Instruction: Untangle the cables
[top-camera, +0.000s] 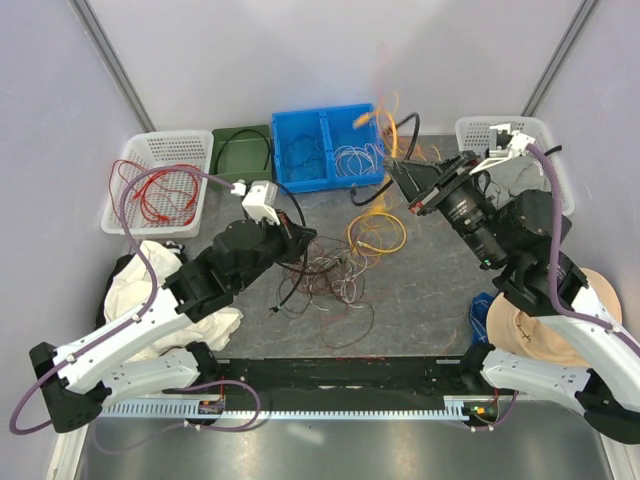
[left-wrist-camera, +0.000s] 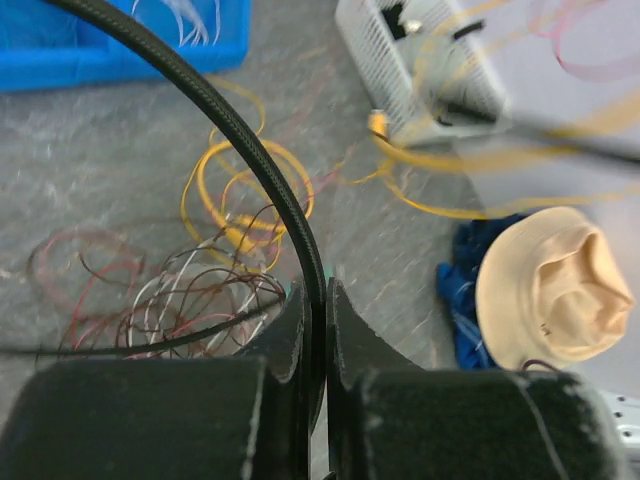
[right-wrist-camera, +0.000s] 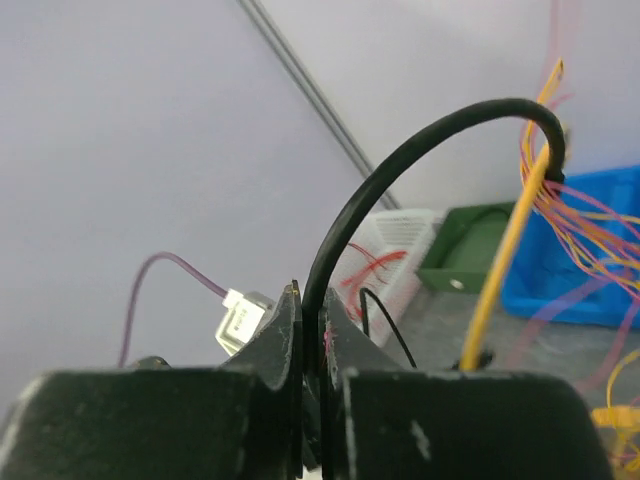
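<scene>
Red wires (top-camera: 160, 190) lie alone in the white basket (top-camera: 150, 138) at far left, a black coil (top-camera: 243, 152) sits in the green bin (top-camera: 240, 129), and pale strands (top-camera: 350, 158) fill the blue bin (top-camera: 322, 130). These look like places for freed cables. Just in front of them, the left gripper (left-wrist-camera: 315, 325) is pinched tight on a thick black cable (left-wrist-camera: 250, 150) well above the table, probably to anchor it. The cables (top-camera: 330, 272), a knotted heap of brown, red and pale strands, lie on the table between the arms, with yellow loops (top-camera: 377, 233) at their right edge. Further right, the right gripper (right-wrist-camera: 312, 325) is raised and clamped on a black cable as well, with yellow strands (right-wrist-camera: 507, 260) hanging against it. Whether it is the same cable I cannot tell. Lifting one end while the other is pinned would draw it out of the knot.
</scene>
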